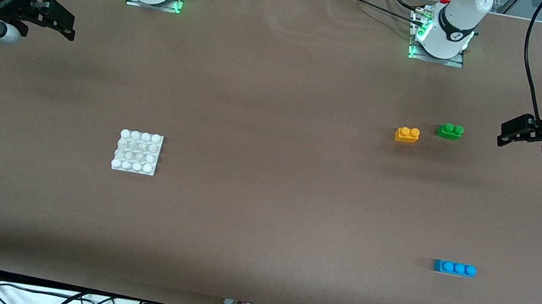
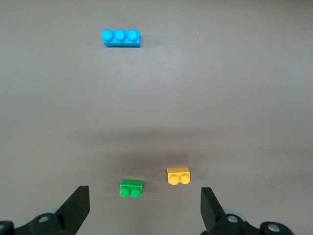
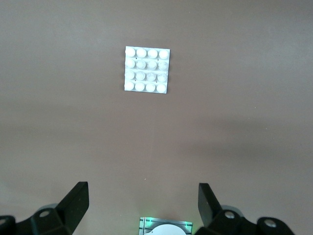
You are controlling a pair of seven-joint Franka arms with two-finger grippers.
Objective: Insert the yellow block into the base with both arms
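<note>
1. I count three bricks on my desk [image 1: 253,259]: one yellow block [image 1: 406,135], one green brick [image 1: 449,131], one blue brick [image 1: 454,268].
2. One white base [image 1: 137,152], with sixteen studs in four rows of four.
3. The yellow and green bricks have two studs each; the blue has three.
4. Two arms, each with one hand: my left hand [image 1: 510,132] and my right hand [image 1: 65,25], two fingers apiece.

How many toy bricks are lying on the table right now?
3. The yellow block and green brick sit side by side toward the left arm's end; the blue brick lies nearer the front camera. None looks hidden.
</note>
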